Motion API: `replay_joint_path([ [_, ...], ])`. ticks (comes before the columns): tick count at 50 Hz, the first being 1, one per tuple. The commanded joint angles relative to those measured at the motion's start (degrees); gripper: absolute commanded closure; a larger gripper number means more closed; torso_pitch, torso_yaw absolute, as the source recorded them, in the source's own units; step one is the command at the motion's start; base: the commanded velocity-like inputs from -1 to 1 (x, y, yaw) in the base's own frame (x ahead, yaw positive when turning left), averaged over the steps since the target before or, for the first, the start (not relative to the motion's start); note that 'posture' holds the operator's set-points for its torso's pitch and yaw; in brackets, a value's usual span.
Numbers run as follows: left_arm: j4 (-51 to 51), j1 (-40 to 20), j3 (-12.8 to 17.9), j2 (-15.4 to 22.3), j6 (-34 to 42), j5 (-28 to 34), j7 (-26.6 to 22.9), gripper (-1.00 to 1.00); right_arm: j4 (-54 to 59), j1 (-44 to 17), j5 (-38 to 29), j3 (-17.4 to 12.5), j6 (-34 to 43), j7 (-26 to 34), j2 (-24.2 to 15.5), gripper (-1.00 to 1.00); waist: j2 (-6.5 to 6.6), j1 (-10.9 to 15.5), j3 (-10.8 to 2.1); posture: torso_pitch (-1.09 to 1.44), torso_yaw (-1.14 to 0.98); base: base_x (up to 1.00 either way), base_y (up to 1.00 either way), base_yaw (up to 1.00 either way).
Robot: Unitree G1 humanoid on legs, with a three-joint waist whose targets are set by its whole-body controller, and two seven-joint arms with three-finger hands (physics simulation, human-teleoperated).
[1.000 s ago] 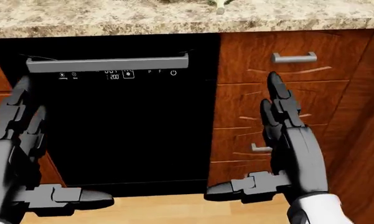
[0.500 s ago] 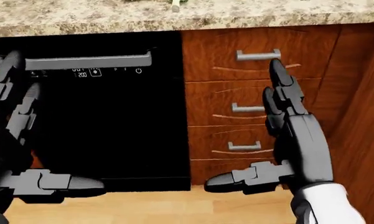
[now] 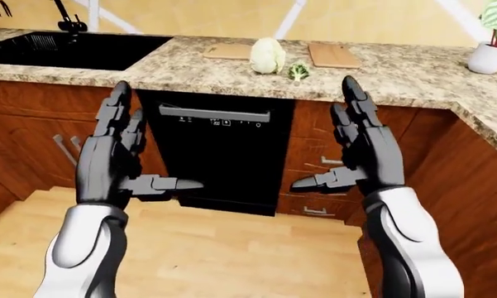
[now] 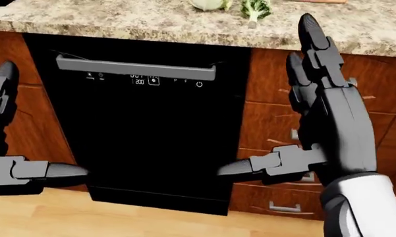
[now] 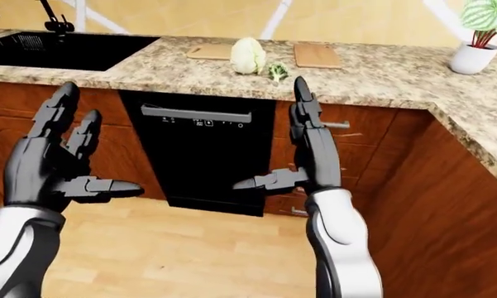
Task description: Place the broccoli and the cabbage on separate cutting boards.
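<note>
Glowing "200" marks the dishwasher (image 4: 145,128) panel below cabbage (image 3: 267,56) and broccoli (image 3: 298,72).

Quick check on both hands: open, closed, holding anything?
Left hand: open, fingers straight up, thumb out sideways, holding nothing.
Right hand: open in the same pose, holding nothing.

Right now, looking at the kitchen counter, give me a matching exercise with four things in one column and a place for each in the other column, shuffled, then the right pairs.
Things, placed by the left-eye view:
1. cabbage
2. broccoli
3. sink
4. potted plant

Places:
A. far right end of the counter
B. set into the counter at far left
C. between the two cutting boards
D. just right of the pale round vegetable, nearer the counter edge

Pairs: 1-C, 2-D, 3-B, 4-A
</note>
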Motion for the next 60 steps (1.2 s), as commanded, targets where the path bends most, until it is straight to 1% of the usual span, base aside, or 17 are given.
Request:
replay_joint_path([
  [1, -1.69, -1.24, -0.25, 0.38, -0.90, -0.66, 0.17, -1.00, -1.95, -1.17, 0.66, -1.29, -0.10, -0.68, -0.54, -1.00, 0.48, -0.05, -0.46, 0.00, 0.00, 0.43, -0.01, 0.00],
  [6, -2.27, -1.64, -0.58, 0.38, -0.25, -1.07, 0.79, -1.00, -4.36, -0.53, 3.16, -2.93, 0.63, -0.53, -1.21, -1.00, -2.93, 0.75, -0.79, 0.00, 0.00, 0.37, -0.06, 0.00],
  [8, -2.92, -2.00, -0.48, 0.52, 0.55, -1.35, 1.01, -1.00, -5.08, -0.18, 4.70, -3.65, 0.69, -0.79, -1.25, -1.00, -1.45, -1.90, -1.61, 0.00, 0.00, 0.00, -0.25, -0.43],
  [9, -3.15, -2.07, -0.49, 0.57, 0.78, -1.42, 1.06, -1.00, -4.94, -0.19, 5.04, -3.77, 0.50, -0.93, -1.37, -1.00, -3.58, -1.33, -2.20, 0.00, 0.00, 0.00, 0.00, -0.89],
  [12, -3.40, -2.27, -0.35, 0.75, 1.02, -1.55, 1.13, -1.00, -4.63, -0.43, 5.12, -3.67, 0.57, -1.80, -1.87, -1.00, -5.20, -1.82, -0.56, 0.00, 0.00, 0.00, 0.00, -0.89],
  [17, -3.72, -2.68, 0.41, 1.11, 1.50, -2.23, 1.19, -1.00, -4.67, -1.30, 4.56, -3.30, 0.86, -3.04, -2.36, -1.00, -2.54, -1.92, -1.04, 0.00, 0.00, 0.00, -0.17, -0.17],
  [24, -4.85, -3.32, 0.75, 1.72, 2.89, -3.29, 1.88, -1.00, -5.41, -1.65, 4.97, -4.14, 1.89, -2.88, -2.57, -1.00, -2.09, -0.92, -0.20, 0.00, 0.00, 0.27, -0.06, 0.00],
  [29, -5.03, -3.66, 0.34, 1.76, 3.34, -3.29, 2.18, -1.00, -5.82, -1.10, 5.86, -5.03, 1.79, -2.87, -2.91, -1.00, 2.05, -1.11, -0.95, 0.00, 0.00, 0.55, -0.18, 0.00],
  [30, -4.84, -3.63, 0.20, 1.78, 3.18, -3.15, 2.18, -1.00, -5.75, -0.91, 6.01, -5.19, 1.59, -2.86, -2.97, -1.00, 0.46, -0.15, -0.15, 0.00, 0.00, 0.55, -0.20, 0.00],
  [38, -4.64, -3.26, 0.28, 1.68, 2.67, -3.01, 1.96, -1.00, -6.62, -0.58, 7.52, -5.75, 2.08, -3.28, -2.98, -1.00, 1.23, 0.06, 0.00, 0.00, 0.00, 0.52, -0.30, 0.00],
  [39, -4.70, -3.23, 0.29, 1.65, 2.72, -3.01, 1.95, -1.00, -6.70, -0.46, 7.79, -5.75, 2.04, -3.31, -3.01, -1.00, 3.06, -2.18, 0.06, 0.00, 0.00, 0.19, 0.00, -0.94],
  [42, -4.86, -3.58, 0.40, 1.74, 3.10, -3.13, 2.00, -1.00, -7.06, -0.24, 8.18, -5.66, 2.25, -3.61, -3.07, -1.00, -3.23, -2.88, -0.82, 0.00, 0.00, 0.06, 0.00, -0.98],
  [43, -4.86, -3.61, 0.39, 1.75, 3.09, -3.15, 1.99, -1.00, -6.91, -0.07, 8.19, -5.58, 2.01, -3.63, -3.09, -1.00, -7.53, -3.64, -1.23, 0.00, 0.00, 0.04, 0.00, -0.98],
  [48, -5.15, -4.62, 0.46, 2.01, 4.06, -3.63, 2.38, -1.00, -6.94, 0.57, 7.46, -5.19, 1.07, -3.59, -3.37, -1.00, -2.99, -3.94, -0.02, 0.00, 0.00, 0.03, -0.08, -0.57],
  [56, -6.59, -6.93, 1.80, 3.54, 7.18, -5.63, 3.39, -1.00, -7.82, -0.25, 7.53, -5.54, 2.99, -3.71, -3.33, -1.00, -2.94, -2.59, -0.04, 0.00, 0.00, 0.00, 0.00, 0.00],
  [57, -6.52, -7.04, 1.74, 3.66, 7.20, -5.69, 3.47, -1.00, -8.05, -0.38, 7.63, -5.65, 3.40, -3.86, -3.29, -1.00, -2.04, -2.29, -1.50, 0.00, 0.00, 0.21, -0.03, 0.00],
  [60, -6.44, -7.03, 1.77, 3.75, 7.11, -5.90, 3.52, -1.00, -8.01, -0.11, 7.70, -5.72, 2.97, -3.74, -3.33, -1.00, 2.68, -1.63, -0.55, 0.00, 0.00, 0.31, -0.04, 0.00],
])
